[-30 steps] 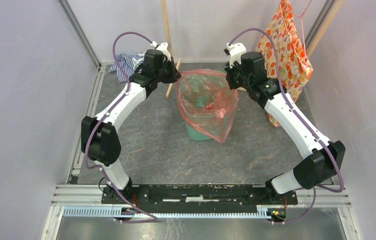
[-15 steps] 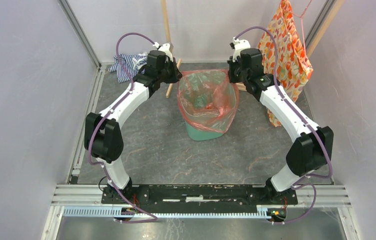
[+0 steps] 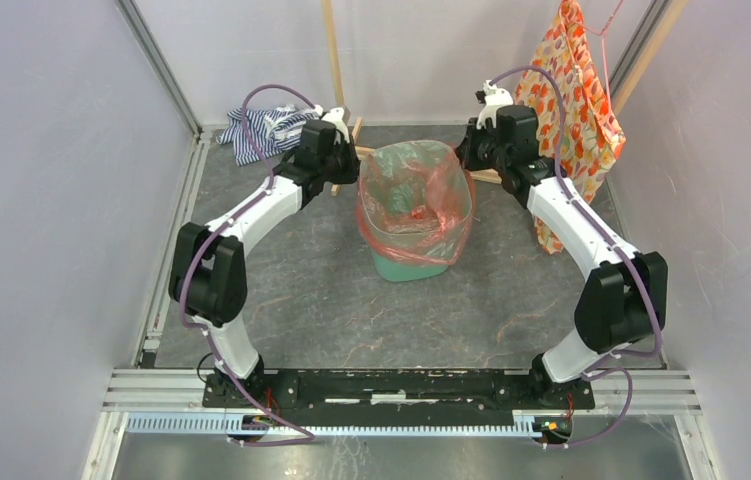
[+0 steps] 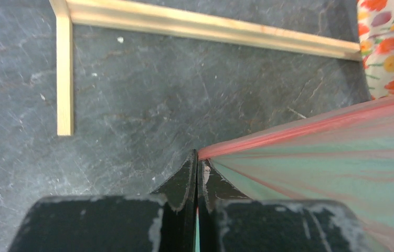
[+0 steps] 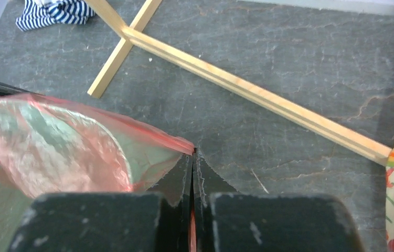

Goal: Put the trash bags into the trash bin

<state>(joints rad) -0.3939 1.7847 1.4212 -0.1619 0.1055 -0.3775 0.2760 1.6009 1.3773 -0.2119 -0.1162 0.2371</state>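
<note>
Two tools, both clenched, and each has a pinch of the thin translucent red-orange plastic bag [image 3: 413,195]. My left tool [image 4: 197,156] grips the bag's hem on its left side and my right tool [image 5: 193,153] grips it on the right. Between them the mouth is pulled wide and taut.

The bag sits over the mint-green plastic bin [image 3: 403,266], which stands on the table [image 3: 301,290] towards the middle of its far edge. The film drapes over the bin's mouth and upper walls, and the bin's lower part shows bare beneath. Some of the bag sags inside, though I cannot tell how deep.

I judge we are in the lining step: the mouth is spread over the bin but not yet seated. Next I would want both tools to sink evenly down the bin's outer sides, so the hem folds below the rim, and then let go together. The film looks thin, so an uneven pull could tear it or tip the bin. Light wooden slats [image 5: 257,97] lie on the table just behind, close to my descent.
</note>
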